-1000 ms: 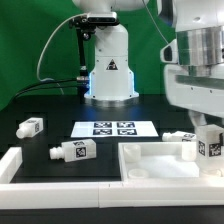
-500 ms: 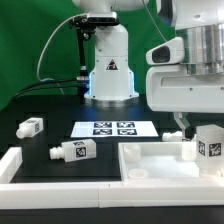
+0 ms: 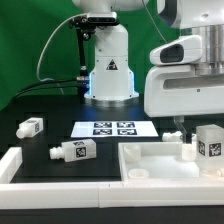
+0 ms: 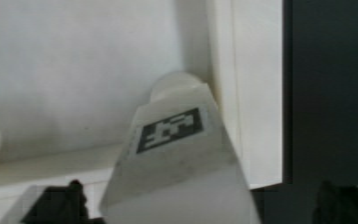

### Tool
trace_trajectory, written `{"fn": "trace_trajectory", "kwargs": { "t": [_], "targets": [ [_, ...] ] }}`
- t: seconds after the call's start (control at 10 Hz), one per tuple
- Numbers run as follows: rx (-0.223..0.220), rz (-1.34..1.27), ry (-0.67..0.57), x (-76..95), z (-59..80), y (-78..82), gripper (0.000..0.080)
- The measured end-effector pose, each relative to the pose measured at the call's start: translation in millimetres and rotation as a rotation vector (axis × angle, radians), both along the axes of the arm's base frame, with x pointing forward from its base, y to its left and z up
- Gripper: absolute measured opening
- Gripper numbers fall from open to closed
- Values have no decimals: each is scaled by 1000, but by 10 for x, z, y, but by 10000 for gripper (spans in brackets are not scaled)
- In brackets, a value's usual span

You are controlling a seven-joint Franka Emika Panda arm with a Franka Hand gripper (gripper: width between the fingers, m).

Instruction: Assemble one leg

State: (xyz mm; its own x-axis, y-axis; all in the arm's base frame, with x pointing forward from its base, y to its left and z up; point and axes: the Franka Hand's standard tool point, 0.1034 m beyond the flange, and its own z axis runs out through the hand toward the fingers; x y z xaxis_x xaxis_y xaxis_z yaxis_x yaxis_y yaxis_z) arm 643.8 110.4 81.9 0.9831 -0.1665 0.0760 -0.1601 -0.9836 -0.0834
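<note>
Four legs show in the exterior view. One leg [image 3: 208, 142] stands upright on the white tabletop [image 3: 150, 168] near its right edge. Two more legs [image 3: 72, 151] [image 3: 32, 126] lie on the dark table at the left, and one behind the tabletop. My gripper [image 3: 186, 128] hangs low over the tabletop's right part, beside the upright leg; one finger shows below its big white body, and the leg hides the other. In the wrist view a tagged leg [image 4: 172, 130] rises between my dark fingertips [image 4: 60, 205], with gaps on both sides. The gripper [image 4: 202, 206] is open around it.
The marker board [image 3: 115, 128] lies in the middle, in front of the robot base [image 3: 108, 75]. A low white wall [image 3: 12, 165] runs along the front left. In the wrist view the tabletop's rim [image 4: 247, 60] borders the dark table [image 4: 330, 100].
My gripper body has turned in place and now reaches further toward the exterior view's left. The legs and the tabletop have not moved.
</note>
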Motion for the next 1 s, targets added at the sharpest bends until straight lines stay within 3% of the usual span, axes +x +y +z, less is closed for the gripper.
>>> {"fn": "trace_trajectory", "kwargs": {
  "t": [0.2, 0.7, 1.0],
  "targets": [
    [0, -3, 0, 0, -1, 0, 298],
    [33, -406, 27, 4, -11, -35, 286],
    [105, -929, 79, -9, -26, -91, 287]
  ]
}}
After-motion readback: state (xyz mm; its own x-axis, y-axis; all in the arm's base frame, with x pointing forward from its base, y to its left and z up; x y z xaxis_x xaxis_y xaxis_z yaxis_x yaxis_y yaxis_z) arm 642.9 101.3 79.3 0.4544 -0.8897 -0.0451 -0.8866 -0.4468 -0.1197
